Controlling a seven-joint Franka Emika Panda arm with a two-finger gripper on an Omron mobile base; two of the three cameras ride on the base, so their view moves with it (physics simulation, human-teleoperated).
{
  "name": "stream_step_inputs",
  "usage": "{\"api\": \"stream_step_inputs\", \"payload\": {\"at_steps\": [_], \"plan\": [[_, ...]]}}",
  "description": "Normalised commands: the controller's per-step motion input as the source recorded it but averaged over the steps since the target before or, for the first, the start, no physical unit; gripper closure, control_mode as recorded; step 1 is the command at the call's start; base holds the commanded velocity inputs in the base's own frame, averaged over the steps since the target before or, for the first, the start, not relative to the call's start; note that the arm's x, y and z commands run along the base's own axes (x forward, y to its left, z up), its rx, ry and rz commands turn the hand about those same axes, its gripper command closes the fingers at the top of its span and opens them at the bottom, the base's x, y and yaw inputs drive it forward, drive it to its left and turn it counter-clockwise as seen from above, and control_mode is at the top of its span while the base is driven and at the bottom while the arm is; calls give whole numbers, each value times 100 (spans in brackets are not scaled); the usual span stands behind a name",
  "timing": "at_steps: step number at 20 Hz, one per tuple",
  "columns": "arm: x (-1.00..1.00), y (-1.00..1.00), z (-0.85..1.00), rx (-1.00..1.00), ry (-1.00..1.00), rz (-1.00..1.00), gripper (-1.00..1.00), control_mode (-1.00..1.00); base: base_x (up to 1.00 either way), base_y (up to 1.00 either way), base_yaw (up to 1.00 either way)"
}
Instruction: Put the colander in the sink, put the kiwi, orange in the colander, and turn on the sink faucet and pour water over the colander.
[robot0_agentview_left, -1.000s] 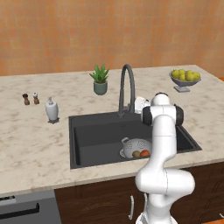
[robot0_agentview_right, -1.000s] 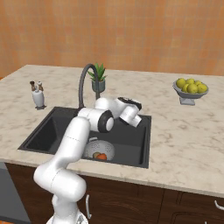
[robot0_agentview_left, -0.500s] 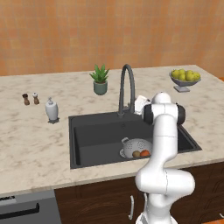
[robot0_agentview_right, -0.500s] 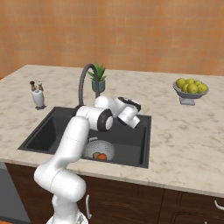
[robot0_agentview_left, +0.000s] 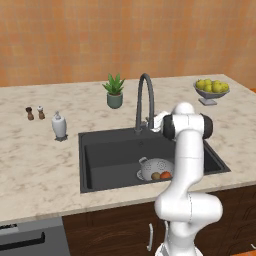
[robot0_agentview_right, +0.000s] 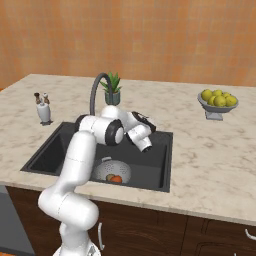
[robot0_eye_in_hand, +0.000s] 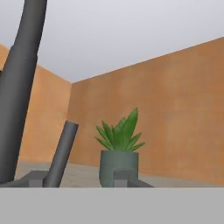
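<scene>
Sink (robot0_agentview_left: 95, 155) dark charcoal; faucet (robot0_agentview_left: 144, 97) dark grey. Colander (robot0_agentview_left: 152, 167) light grey w/ small holes, orange (robot0_agentview_left: 165, 175) orange-red at 4 o'clock inside, kiwi (robot0_agentview_left: 156, 176) brown. Table (robot0_agentview_left: 35, 165) beige marble; wall (robot0_agentview_left: 125, 35) mottled orange. Plant (robot0_eye_in_hand: 119, 135) green, pot grey-green.

The sink (robot0_agentview_left: 110, 155), a large rectangular dark charcoal basin, is sunk into the worktop. The colander (robot0_agentview_left: 156, 168), a light grey round bowl dotted with small holes, stands upright on the basin floor toward its front right. Inside it lie the kiwi (robot0_agentview_left: 156, 176), a small brown oval fruit, and the orange (robot0_agentview_left: 165, 175), a small round orange-red fruit, side by side and touching, the kiwi to the left. The sink faucet (robot0_agentview_left: 144, 100), a tall dark grey gooseneck tap, rises from the rear rim of the basin; its arched spout curves forward over the basin. Its small side lever (robot0_eye_in_hand: 61, 154) stands tilted beside the column.
</scene>
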Motion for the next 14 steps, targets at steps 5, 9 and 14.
{"api": "stream_step_inputs", "payload": {"at_steps": [5, 9, 14], "plan": [[73, -36, 28, 15, 0, -34, 100, -100, 0, 0, 0], [83, -96, 18, 28, 9, -24, 100, -100, 0, 0, 0], [85, -100, 8, 37, 10, -15, 100, -100, 0, 0, 0]]}}
